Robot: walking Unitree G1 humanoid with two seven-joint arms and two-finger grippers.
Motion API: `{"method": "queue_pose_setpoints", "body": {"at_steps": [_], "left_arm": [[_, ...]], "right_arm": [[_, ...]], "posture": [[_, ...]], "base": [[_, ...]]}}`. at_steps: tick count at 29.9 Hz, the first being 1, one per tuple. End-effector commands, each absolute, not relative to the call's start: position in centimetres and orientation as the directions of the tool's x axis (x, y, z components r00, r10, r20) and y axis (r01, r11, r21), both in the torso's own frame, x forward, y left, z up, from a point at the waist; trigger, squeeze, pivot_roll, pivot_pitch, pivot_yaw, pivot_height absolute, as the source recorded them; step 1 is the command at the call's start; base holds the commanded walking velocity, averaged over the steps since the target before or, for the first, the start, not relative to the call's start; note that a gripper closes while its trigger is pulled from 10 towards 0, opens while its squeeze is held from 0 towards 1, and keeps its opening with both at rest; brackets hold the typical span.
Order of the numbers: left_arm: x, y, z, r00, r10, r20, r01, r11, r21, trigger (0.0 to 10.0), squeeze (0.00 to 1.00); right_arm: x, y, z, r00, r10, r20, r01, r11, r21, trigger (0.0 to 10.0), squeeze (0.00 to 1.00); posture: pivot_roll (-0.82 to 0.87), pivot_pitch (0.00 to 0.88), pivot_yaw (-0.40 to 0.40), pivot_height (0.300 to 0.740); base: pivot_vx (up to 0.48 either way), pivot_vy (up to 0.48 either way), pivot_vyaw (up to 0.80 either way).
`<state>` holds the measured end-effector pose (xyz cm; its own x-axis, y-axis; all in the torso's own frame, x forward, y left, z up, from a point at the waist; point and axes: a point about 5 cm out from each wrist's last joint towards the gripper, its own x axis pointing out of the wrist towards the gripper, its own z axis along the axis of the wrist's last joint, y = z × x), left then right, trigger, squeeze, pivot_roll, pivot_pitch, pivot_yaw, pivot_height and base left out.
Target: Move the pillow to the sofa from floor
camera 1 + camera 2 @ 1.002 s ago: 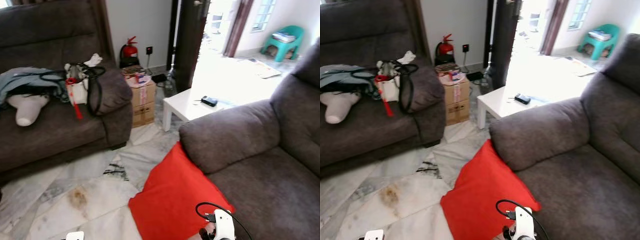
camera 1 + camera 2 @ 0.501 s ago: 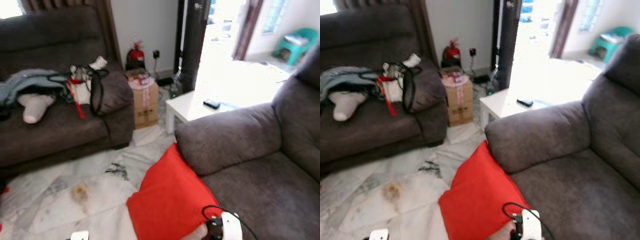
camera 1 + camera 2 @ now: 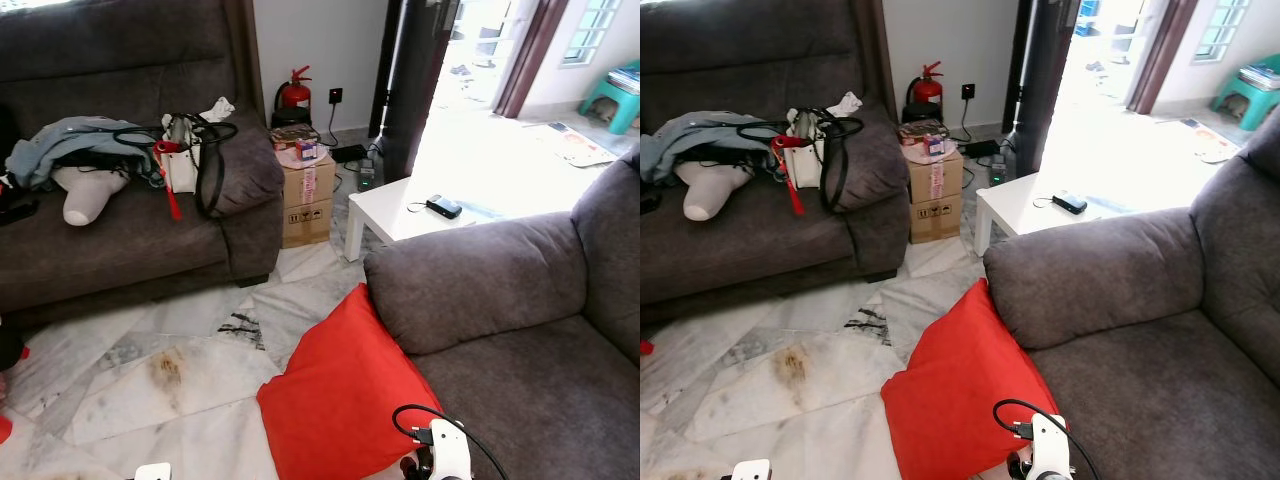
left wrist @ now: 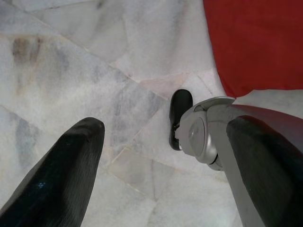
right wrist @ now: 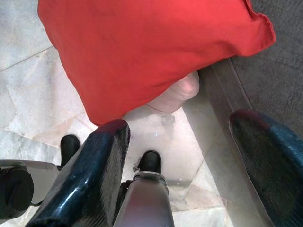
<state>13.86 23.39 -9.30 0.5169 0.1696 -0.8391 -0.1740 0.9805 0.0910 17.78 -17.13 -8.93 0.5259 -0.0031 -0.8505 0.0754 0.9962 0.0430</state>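
Note:
A red pillow (image 3: 340, 395) lies on the marble floor, leaning against the front of the grey sofa (image 3: 520, 390) just under its armrest (image 3: 465, 280). My right arm (image 3: 447, 458) hangs low at the pillow's near corner. The right gripper (image 5: 180, 120) is open, its fingers (image 5: 97, 163) pointing down at the floor just below the pillow (image 5: 142, 52), apart from it. A pale rounded thing (image 5: 175, 92) peeks out under the pillow's edge. The left gripper (image 4: 165, 127) is open over bare floor, with the pillow's corner (image 4: 255, 42) off to its side.
A second dark sofa (image 3: 120, 250) at the left carries a bag (image 3: 195, 165) and clothes. A cardboard box (image 3: 307, 195), a fire extinguisher (image 3: 293, 93) and a white low table (image 3: 400, 215) stand beyond. The floor has a brown stain (image 3: 165, 368).
The camera has shifted, so the whole scene sits differently in the picture. The pillow still leans on the sofa and my arms stay low.

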Motion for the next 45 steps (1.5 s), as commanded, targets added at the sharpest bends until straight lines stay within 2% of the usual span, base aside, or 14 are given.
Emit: {"method": "queue_pose_setpoints", "body": {"at_steps": [1,18,22,33,45], "left_arm": [[13.63,23.62,-9.32,0.512,0.183,-0.839,-0.193,0.977,0.096,10.0,0.0],[13.63,23.65,-9.32,0.513,0.18,-0.839,-0.196,0.977,0.09,10.0,0.0],[13.63,23.64,-9.32,0.513,0.18,-0.839,-0.197,0.976,0.089,10.0,0.0],[13.64,23.62,-9.32,0.514,0.178,-0.839,-0.196,0.977,0.088,10.0,0.0],[13.64,23.59,-9.32,0.515,0.177,-0.839,-0.195,0.977,0.086,10.0,0.0]], "right_arm": [[17.87,-17.25,-8.88,0.529,-0.009,-0.848,0.087,0.995,0.044,10.0,0.0],[17.79,-17.3,-8.92,0.521,-0.027,-0.853,0.096,0.995,0.028,10.0,0.0],[17.78,-17.27,-8.93,0.52,-0.022,-0.854,0.097,0.995,0.033,10.0,0.0],[17.88,-17.26,-8.87,0.533,-0.022,-0.846,0.102,0.994,0.039,10.0,0.0],[17.83,-17.26,-8.9,0.525,-0.014,-0.851,0.089,0.995,0.039,10.0,0.0]], "posture": [[0.0,0.0,-0.028,0.74],[0.0,0.0,-0.025,0.74],[0.0,0.0,-0.025,0.74],[0.0,0.0,-0.025,0.74],[0.0,0.0,-0.025,0.74]], "base": [[0.0,0.0,0.0],[0.0,0.0,0.0],[0.0,0.0,-0.74],[0.0,0.0,0.0],[0.244,0.0,-0.23]]}}
